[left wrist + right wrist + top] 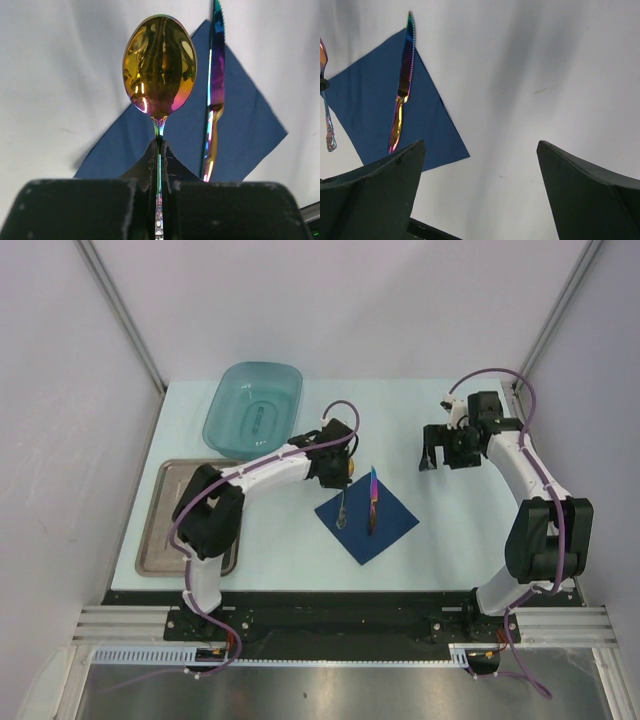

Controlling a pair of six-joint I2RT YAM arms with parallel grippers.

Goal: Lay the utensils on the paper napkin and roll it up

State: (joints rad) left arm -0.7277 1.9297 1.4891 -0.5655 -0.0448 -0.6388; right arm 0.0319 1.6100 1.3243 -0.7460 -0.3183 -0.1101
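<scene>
Over the navy napkin's (pixel 245 130) left side, the left claw (pixel 159 150) pinches the spoon (pixel 160 65) near its neck, roughly parallel to the knife (pixel 216 85) lying alongside; the right claw (pixel 481 145) hangs spread, farther off.

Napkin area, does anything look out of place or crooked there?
Only slightly: the knife lies on the navy napkin with its blade tip poking past the far corner. The napkin sits cornerwise to the table edge. Nothing spilled or damaged.
</scene>
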